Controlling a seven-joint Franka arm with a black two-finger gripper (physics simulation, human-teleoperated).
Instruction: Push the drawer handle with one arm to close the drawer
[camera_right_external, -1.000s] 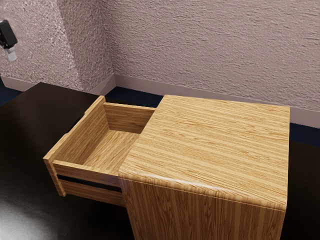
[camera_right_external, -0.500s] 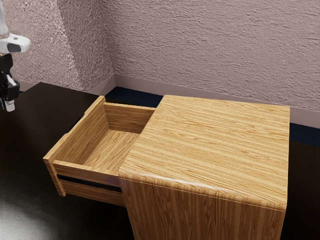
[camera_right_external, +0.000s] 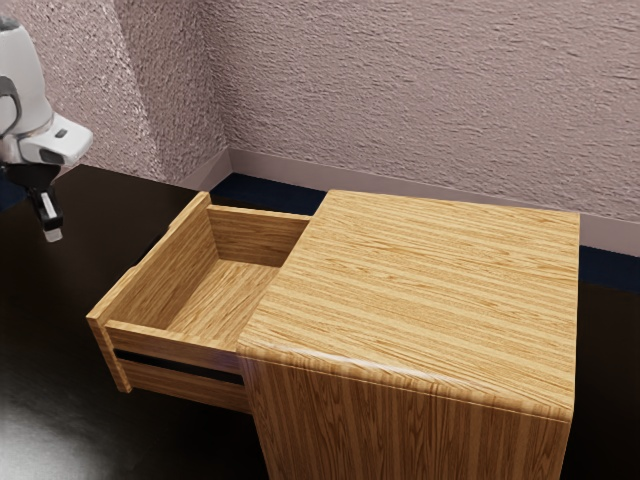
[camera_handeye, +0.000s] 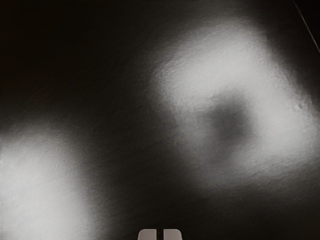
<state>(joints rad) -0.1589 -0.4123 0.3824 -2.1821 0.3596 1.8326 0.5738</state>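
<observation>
The handle (camera_right_external: 151, 248) is lying at about three o'clock from the pincer (camera_right_external: 53, 236) in the exterior view — a dark strip peeping past the outer side of the drawer front (camera_right_external: 172, 275). Its long axis is running from one o'clock to seven, along the front and so across the line of the push. The drawer (camera_right_external: 180, 341) is standing open, jutting toward nine o'clock from the cabinet (camera_right_external: 430, 290) on the dark surface (camera_right_external: 50, 330). The arm (camera_right_external: 30, 90) is the only one working here, so it is the one nearest the handle; its pincer is hanging tip down, well apart from the wood, on the outer side of the front.

The pincer is looking narrow, its two fingertips (camera_handeye: 148, 235) sitting side by side with a slim dark line between, and it is holding nothing. That blunt tip is seeming right for pushing rather than gripping. The coming move is likely calling for a level approach toward three o'clock, then a steady press near the handle's middle — a push too far to either end might be skewing the drawer. No brand, label or writing is offering itself to be read.
</observation>
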